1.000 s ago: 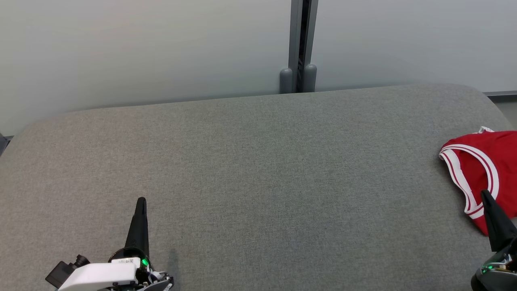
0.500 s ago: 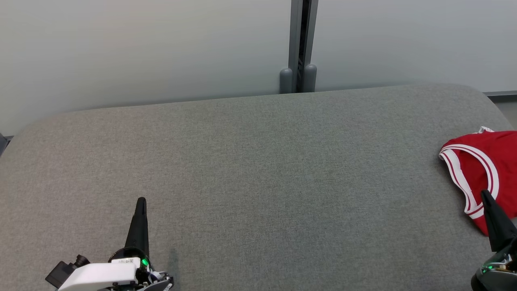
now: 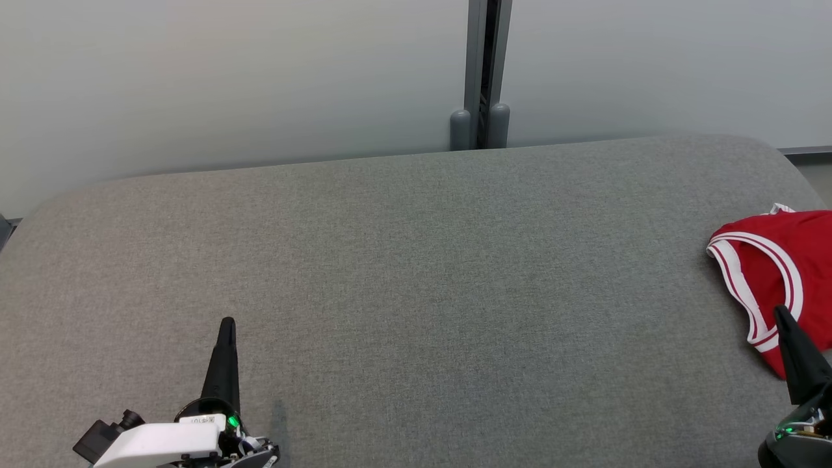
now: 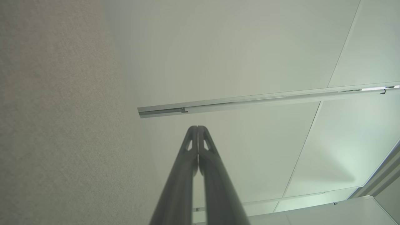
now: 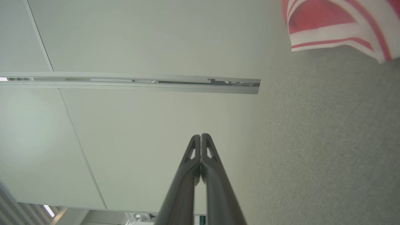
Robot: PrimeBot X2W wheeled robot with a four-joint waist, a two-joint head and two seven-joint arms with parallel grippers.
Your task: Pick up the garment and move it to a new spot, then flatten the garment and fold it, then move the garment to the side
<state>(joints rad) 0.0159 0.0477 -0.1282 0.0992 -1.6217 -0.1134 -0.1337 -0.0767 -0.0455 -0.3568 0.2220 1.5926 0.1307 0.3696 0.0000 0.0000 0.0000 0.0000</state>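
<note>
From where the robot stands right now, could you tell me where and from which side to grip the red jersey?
Probably the white-trimmed opening of the red jersey, its edge nearest the table's middle. That band lies exposed on the grey padded table, and the rest runs out of the head view. Come from the near side with the right tool, now shut, opened first.
</note>
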